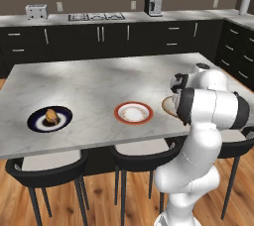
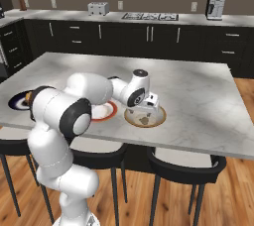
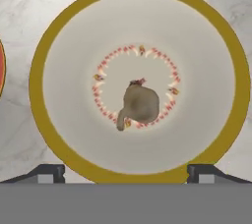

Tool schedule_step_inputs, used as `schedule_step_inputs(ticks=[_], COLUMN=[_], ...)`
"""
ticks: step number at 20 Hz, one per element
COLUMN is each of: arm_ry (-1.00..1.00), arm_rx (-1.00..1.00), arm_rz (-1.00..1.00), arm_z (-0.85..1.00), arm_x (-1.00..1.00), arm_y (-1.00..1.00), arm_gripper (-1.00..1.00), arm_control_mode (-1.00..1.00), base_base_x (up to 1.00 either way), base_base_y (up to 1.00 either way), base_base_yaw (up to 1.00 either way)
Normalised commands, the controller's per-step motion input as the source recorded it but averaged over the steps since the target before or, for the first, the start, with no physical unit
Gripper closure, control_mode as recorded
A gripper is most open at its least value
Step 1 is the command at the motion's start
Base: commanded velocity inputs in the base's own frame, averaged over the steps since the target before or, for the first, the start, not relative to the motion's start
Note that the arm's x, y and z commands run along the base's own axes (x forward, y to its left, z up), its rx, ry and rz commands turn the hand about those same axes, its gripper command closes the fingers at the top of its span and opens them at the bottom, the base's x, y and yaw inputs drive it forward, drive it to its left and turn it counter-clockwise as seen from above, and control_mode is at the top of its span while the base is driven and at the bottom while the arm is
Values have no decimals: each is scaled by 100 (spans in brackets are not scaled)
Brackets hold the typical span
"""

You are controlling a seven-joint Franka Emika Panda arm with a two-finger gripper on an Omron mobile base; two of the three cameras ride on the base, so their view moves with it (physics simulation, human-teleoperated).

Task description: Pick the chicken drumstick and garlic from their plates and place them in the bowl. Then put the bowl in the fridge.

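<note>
The beige bowl (image 3: 38,66) with a brown rim lies directly under my gripper (image 3: 125,174) on the marble island. My jaws are open and hold nothing, with the fingertips (image 3: 49,173) wide apart. The greyish garlic (image 3: 139,105) rests free in the middle of the bowl (image 2: 161,119). In the right base view my gripper (image 2: 149,106) hovers just above the garlic (image 2: 144,119). The chicken drumstick (image 1: 50,116) lies on the navy plate (image 1: 35,121) at the island's left. The red-rimmed white plate (image 1: 133,112) between them holds nothing. The fridge is out of view.
Black stools (image 1: 47,168) stand along the island's near edge. A toaster (image 1: 36,11), a stovetop (image 1: 95,16) and a coffee machine (image 1: 153,3) sit on the back counter over dark cabinets. My arm (image 1: 208,106) hides part of the bowl (image 1: 166,105).
</note>
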Motion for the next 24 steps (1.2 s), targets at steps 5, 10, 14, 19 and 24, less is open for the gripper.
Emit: schedule_step_inputs(ticks=[5, 10, 14, 19, 24], arm_ry=[0, 0, 2, 7, 2], arm_rx=[0, 0, 0, 1, 1], arm_rz=[-5, -3, 0, 0, 0], arm_z=[23, 23, 27, 25, 19], arm_x=[-41, -15, 0, 0, 0], arm_y=[55, 65, 69, 67, 63], arm_gripper=[-100, -100, -100, -100, -100], arm_control_mode=[-100, -100, -100, -100, -100], base_base_x=[0, 0, 0, 0, 0], base_base_y=[0, 0, 0, 0, 0], base_base_yaw=[0, 0, 0, 0, 0])
